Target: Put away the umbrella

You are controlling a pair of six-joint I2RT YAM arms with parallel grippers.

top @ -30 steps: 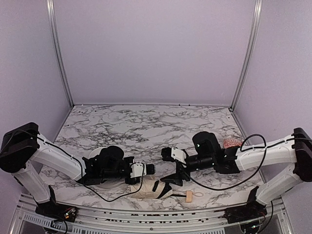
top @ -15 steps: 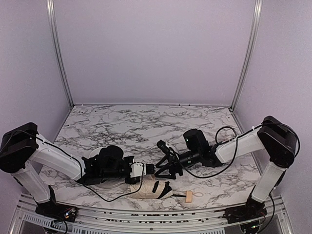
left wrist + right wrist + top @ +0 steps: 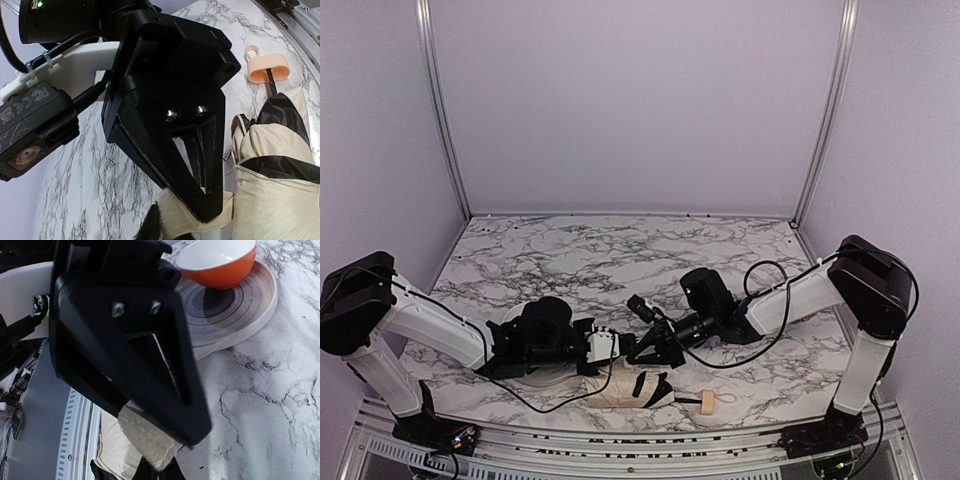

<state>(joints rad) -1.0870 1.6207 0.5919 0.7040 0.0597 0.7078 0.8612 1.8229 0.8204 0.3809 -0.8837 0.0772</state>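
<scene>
The umbrella [image 3: 628,388] lies folded near the table's front edge, cream fabric with black lining showing [image 3: 270,165]. Its tan handle [image 3: 708,402] with a wrist loop [image 3: 269,68] points right. A cream closing strap [image 3: 200,227] rises from the bundle. My right gripper [image 3: 640,352] comes in from the right, its fingertips [image 3: 212,212] shut on that strap. Close beside it, my left gripper [image 3: 624,347] is seen in the right wrist view pinching the same strap [image 3: 147,440] with its tips [image 3: 187,437] together.
A ringed plate [image 3: 250,305] carrying a white bowl with an orange base [image 3: 220,262] sits under the left arm [image 3: 515,320]. The table's metal front rail [image 3: 620,432] runs just in front of the umbrella.
The right arm swung left from an open stance over the umbrella and closed its jaws on the strap next to the left gripper. The left arm has stayed where it was.
</scene>
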